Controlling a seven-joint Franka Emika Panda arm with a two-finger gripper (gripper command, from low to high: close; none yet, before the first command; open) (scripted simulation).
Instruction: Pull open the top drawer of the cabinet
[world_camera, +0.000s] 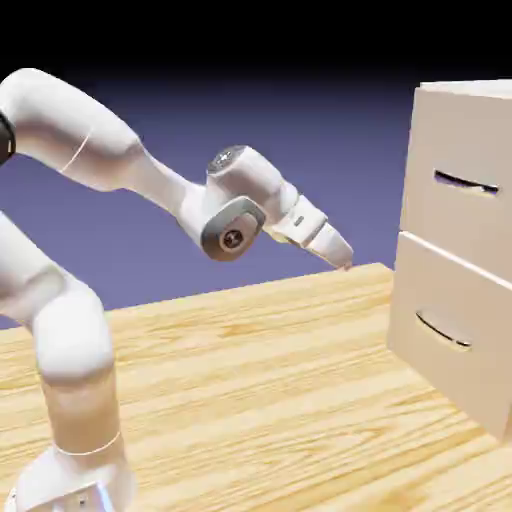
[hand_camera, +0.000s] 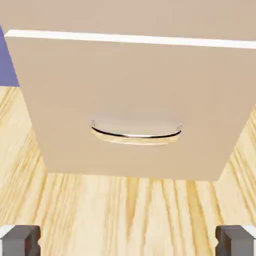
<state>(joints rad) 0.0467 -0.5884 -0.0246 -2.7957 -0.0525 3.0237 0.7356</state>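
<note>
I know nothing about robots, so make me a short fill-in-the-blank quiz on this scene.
1. The gripper hangs in the air with its jaws ____.
2. The cabinet has ____ stacked drawer fronts.
3. The top drawer is ____, flush with the cabinet.
4. The hand view shows the ____ drawer's handle.

Missing words: open; two; closed; lower

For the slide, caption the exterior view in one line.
White robot arm's open two-finger gripper hangs short of the tall pale-beige cabinet, clear of its shut top drawer with thin dark handle.
</note>
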